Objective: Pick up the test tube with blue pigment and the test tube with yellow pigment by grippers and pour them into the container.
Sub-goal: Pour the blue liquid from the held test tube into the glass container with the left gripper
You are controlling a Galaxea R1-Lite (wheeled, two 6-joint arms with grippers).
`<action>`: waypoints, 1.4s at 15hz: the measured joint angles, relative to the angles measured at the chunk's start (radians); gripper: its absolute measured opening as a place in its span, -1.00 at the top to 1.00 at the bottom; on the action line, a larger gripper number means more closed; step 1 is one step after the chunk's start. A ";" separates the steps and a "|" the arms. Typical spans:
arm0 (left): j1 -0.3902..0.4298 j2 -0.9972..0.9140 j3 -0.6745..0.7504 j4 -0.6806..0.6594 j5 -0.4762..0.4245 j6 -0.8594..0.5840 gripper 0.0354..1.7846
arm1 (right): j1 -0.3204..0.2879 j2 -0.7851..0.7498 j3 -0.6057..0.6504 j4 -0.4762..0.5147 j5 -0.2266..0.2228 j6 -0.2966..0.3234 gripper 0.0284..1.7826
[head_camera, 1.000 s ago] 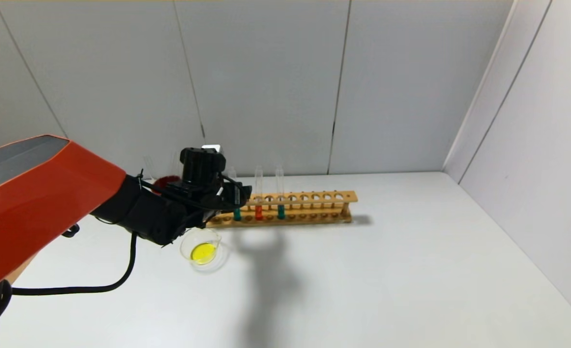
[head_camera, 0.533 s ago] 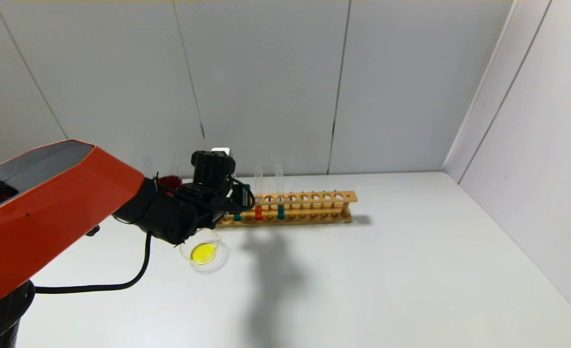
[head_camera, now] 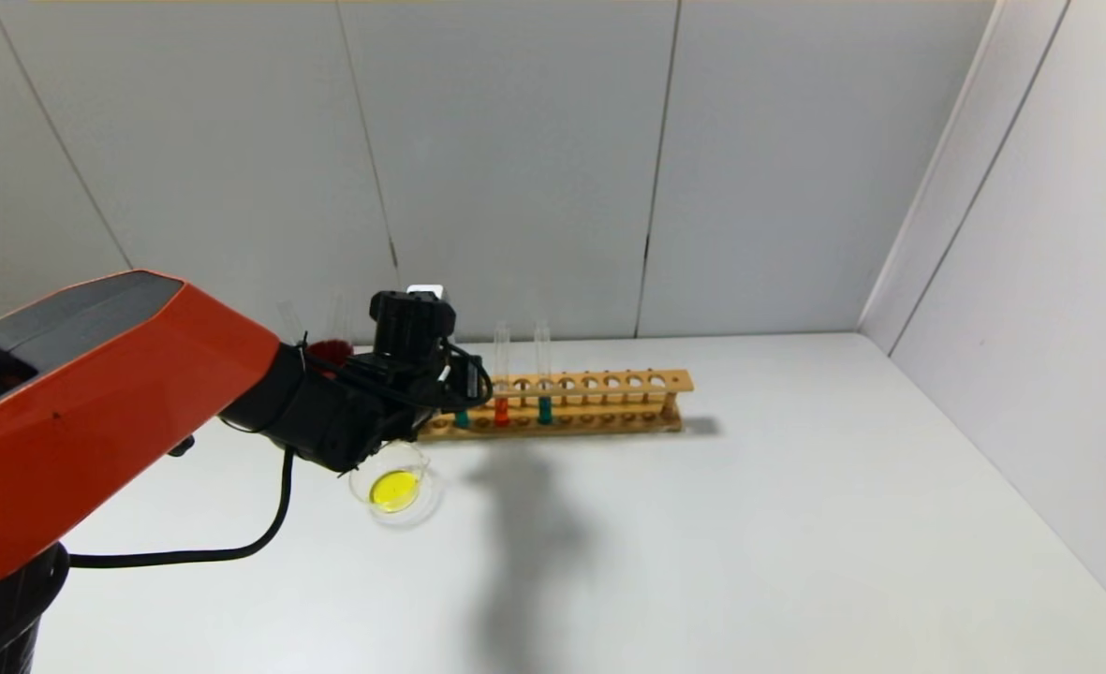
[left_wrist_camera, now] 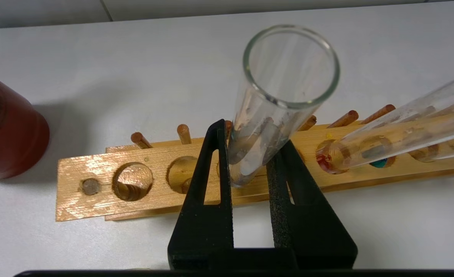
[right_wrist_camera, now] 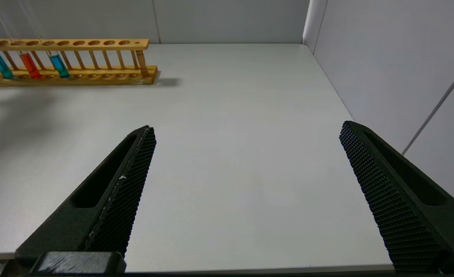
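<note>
two near-identical blue tubes stand in the wooden rack [head_camera: 609, 402], and your left end effector [left_wrist_camera: 249, 161] is clamped on the leftmost, the test tube with blue pigment [head_camera: 460, 417], its base seated in its hole. watch the lift: if you pull at a slant, the glass may bind in the hole and drag or tip the rack, or slip between the narrow fingers [left_wrist_camera: 278, 181]. the orange-red tube [head_camera: 501, 410] stands just beside it and the second blue tube [head_camera: 544, 409] beyond, so a sideways swing could knock them. the container [head_camera: 393, 487] sits on the desk [head_camera: 749, 524] near the rack, under your left wrist, with yellow liquid in it; no yellow-filled tube shows. the red cup [head_camera: 330, 350] stands behind your left arm. your right end effector [right_wrist_camera: 246, 173] hangs spread wide, well apart from the rack.
</note>
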 joint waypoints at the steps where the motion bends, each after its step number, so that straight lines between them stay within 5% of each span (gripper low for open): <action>1: 0.001 -0.004 0.000 0.000 0.001 0.020 0.68 | 0.000 0.000 0.000 0.000 0.000 0.000 -0.96; 8: 0.036 -0.125 0.027 0.011 0.021 0.252 0.68 | 0.000 0.000 0.000 0.000 0.000 0.000 -0.96; 21: 0.055 -0.366 -0.064 0.173 0.027 0.264 0.68 | 0.000 0.000 0.000 -0.001 0.000 0.000 -0.96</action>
